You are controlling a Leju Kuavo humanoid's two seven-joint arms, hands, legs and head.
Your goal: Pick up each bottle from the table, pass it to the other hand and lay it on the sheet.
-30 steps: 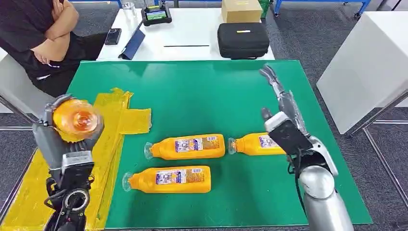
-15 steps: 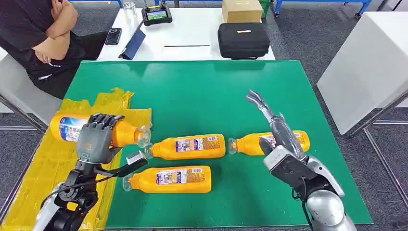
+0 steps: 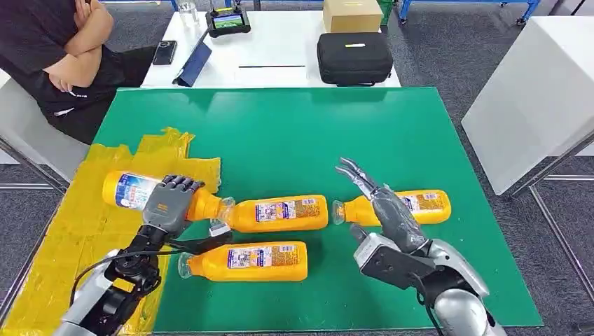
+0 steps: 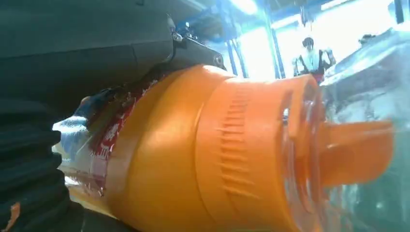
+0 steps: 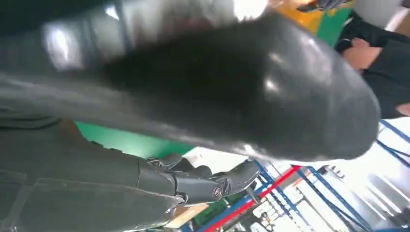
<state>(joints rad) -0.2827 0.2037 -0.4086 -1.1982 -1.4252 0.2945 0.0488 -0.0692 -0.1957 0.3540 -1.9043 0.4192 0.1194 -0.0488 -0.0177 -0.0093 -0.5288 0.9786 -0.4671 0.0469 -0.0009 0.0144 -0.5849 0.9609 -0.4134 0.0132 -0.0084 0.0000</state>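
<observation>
From my head view, my left hand (image 3: 167,204) is wrapped over an orange bottle (image 3: 133,190), which lies on its side over the crinkled yellow sheet (image 3: 70,245), its clear cap end pointing toward the green tabletop (image 3: 294,133). My right hand (image 3: 378,203) hangs with fingers spread and holds nothing, just in front of a bottle on the right (image 3: 427,204). Two more plastic bottles with printed labels lie flat between my hands, a middle one (image 3: 277,213) and a nearer one (image 3: 245,261). A person (image 3: 63,49) sits at the far left corner.

At my left wrist, the glossy ribbed orange bottle (image 4: 217,159) sits against my dark fingers (image 4: 29,164).

At my right wrist, my dark fingers (image 5: 203,186) curl slightly, apart, over green.
</observation>
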